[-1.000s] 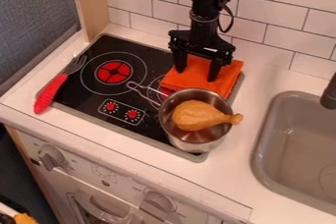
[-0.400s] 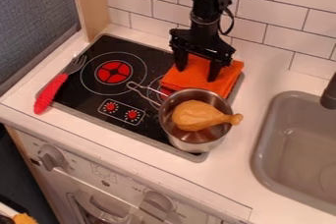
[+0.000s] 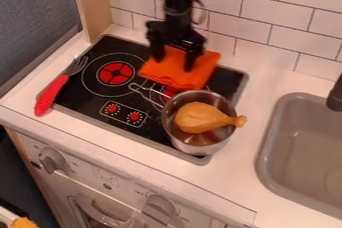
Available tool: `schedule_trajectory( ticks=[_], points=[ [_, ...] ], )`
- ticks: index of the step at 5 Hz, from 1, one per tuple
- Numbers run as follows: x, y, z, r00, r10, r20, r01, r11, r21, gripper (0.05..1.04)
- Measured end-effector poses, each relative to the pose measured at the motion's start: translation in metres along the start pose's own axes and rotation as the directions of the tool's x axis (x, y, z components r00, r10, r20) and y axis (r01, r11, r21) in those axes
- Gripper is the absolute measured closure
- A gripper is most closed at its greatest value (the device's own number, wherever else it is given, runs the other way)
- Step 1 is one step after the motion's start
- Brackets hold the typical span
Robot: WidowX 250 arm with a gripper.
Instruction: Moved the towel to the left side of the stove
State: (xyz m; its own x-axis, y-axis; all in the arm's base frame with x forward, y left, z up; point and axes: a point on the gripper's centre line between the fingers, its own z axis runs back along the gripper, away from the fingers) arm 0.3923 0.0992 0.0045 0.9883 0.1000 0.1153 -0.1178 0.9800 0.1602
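Now the orange towel (image 3: 175, 77) lies farther left on the stove (image 3: 87, 101) than in the 2 earlier frames: it has slid from the right rim toward the left burner (image 3: 115, 73), and bare black stovetop shows to its right. The pincer (image 3: 174, 64) has shifted left along with it. The pot, drumstick and fork have kept their places.

The towel is folded in layers into a flat pad, with a slightly wavy front edge and creases near it. It lies roughly square, a little longer crosswise; that long axis slopes from upper left to lower right, about parallel to the wall (image 3: 257, 17). 1 corner points left, reaching the left burner's outer ring.

The pincer hangs down over the towel, its 2 fingers wide apart with cloth between and beneath them. I cannot tell whether they grip any of it.

Just in front of the towel is the metal pot (image 3: 194, 148), its wire handle angled to the upper left, with the drumstick (image 3: 199, 118) inside. At the stove's left edge lies a red-handled fork (image 3: 53, 94), tines away. The grey sink (image 3: 264, 147) is set into the white countertop (image 3: 234, 184) at right.
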Motion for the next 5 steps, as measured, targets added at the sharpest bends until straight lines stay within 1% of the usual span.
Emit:
schedule_trajectory(
  ticks=[1, 2, 3, 4, 5],
  points=[
    [0.000, 0.040, -0.005, 1.000, 0.021, -0.019, -0.021, 1.000, 0.014, 0.083],
    [-0.002, 0.064, -0.008, 0.999, 0.035, -0.030, -0.034, 0.999, 0.022, 0.083],
    [-0.005, 0.074, -0.009, 0.999, 0.031, -0.034, -0.030, 0.999, 0.020, 0.083],
    [-0.009, 0.071, -0.006, 0.999, 0.009, -0.035, -0.010, 1.000, -0.011, 0.083],
    [-0.022, 0.075, 0.001, 0.998, -0.005, -0.057, 0.001, 0.998, -0.057, 0.084]
  ],
)
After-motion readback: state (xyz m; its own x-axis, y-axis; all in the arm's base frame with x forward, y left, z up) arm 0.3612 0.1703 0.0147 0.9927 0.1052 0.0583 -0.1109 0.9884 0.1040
